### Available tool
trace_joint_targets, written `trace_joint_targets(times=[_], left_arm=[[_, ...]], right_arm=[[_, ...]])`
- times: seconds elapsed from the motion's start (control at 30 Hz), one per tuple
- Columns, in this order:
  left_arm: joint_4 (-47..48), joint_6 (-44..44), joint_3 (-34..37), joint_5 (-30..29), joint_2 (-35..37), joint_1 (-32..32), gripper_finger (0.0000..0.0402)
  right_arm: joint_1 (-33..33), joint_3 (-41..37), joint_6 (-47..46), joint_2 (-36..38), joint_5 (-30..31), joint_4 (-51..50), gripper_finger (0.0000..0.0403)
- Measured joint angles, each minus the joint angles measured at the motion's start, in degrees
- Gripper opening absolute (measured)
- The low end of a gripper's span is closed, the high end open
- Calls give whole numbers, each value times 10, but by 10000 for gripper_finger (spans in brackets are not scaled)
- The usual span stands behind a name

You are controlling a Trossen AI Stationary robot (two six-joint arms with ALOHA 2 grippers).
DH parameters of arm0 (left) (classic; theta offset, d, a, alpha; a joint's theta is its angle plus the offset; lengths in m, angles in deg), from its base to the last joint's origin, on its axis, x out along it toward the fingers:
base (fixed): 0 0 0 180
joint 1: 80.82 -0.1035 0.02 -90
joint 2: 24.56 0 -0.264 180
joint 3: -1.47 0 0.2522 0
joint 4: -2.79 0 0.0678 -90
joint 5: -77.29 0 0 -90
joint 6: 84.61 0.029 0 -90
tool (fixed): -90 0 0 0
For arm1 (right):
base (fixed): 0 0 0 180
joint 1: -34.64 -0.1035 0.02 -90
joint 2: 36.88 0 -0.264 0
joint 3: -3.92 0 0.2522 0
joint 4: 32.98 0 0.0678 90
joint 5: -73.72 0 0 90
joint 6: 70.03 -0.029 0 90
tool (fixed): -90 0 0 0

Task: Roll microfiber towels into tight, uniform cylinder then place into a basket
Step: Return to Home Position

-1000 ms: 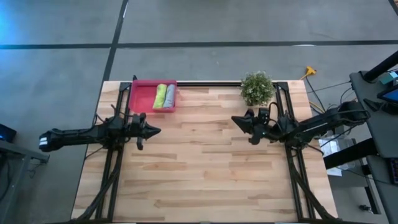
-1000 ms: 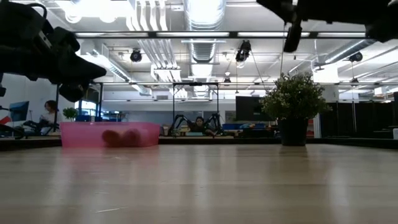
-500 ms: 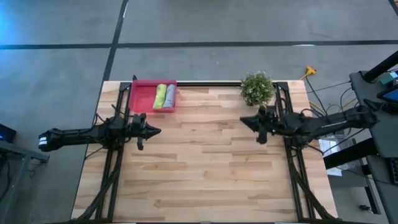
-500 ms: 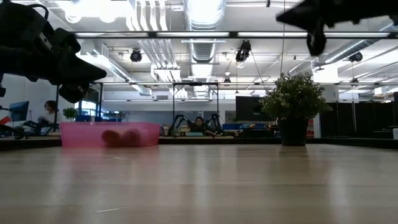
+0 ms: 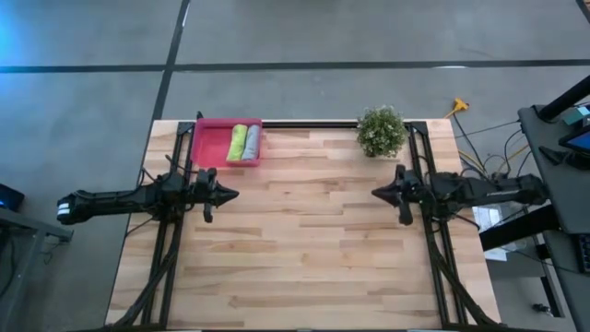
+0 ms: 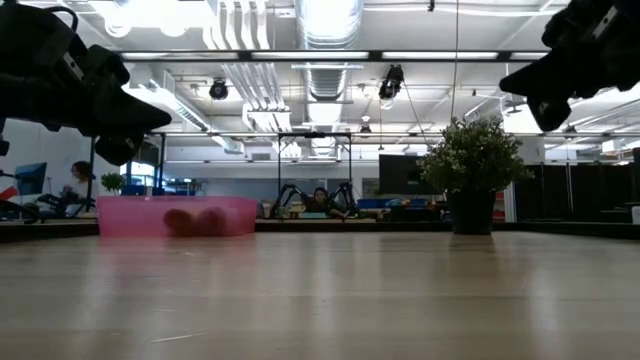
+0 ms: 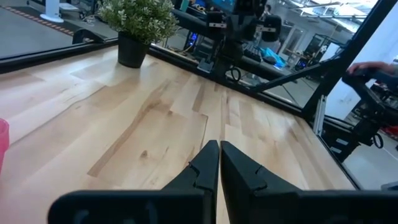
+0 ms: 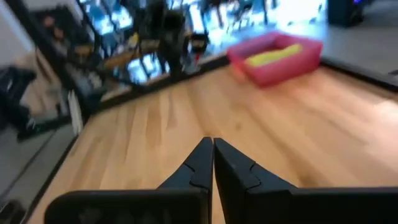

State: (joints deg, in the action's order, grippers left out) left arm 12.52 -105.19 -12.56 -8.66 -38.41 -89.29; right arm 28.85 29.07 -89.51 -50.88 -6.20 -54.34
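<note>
In shallow translucent pink plastic tray (image 5: 210,144): lime green towel roll (image 5: 238,142), grey towel roll (image 5: 252,142), side by side. Left gripper (image 5: 232,194), right gripper (image 5: 376,193) over wooden table (image 5: 304,242), fingers pressed together, empty.

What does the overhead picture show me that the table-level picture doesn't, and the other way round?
Only the overhead view shows the towels' colours, a green roll and a grey roll side by side in the pink tray, and the left hand and right hand pointing toward each other above the table. Only the table-level view shows the room behind, with ceiling lights and a seated person. Both show the tray, the potted plant and the dark arms.
</note>
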Motion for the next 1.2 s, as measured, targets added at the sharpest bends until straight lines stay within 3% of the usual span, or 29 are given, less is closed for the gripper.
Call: trace_joint_targets(times=[0.3,0.47,1.2], left_arm=[[0,0,0,0,0,0,0],[0,0,0,0,0,0,0],[0,0,0,0,0,0,0]], right_arm=[[75,-81,0,141,1,13,9],[64,-97,0,140,4,67,9],[68,-98,0,134,4,66,9]])
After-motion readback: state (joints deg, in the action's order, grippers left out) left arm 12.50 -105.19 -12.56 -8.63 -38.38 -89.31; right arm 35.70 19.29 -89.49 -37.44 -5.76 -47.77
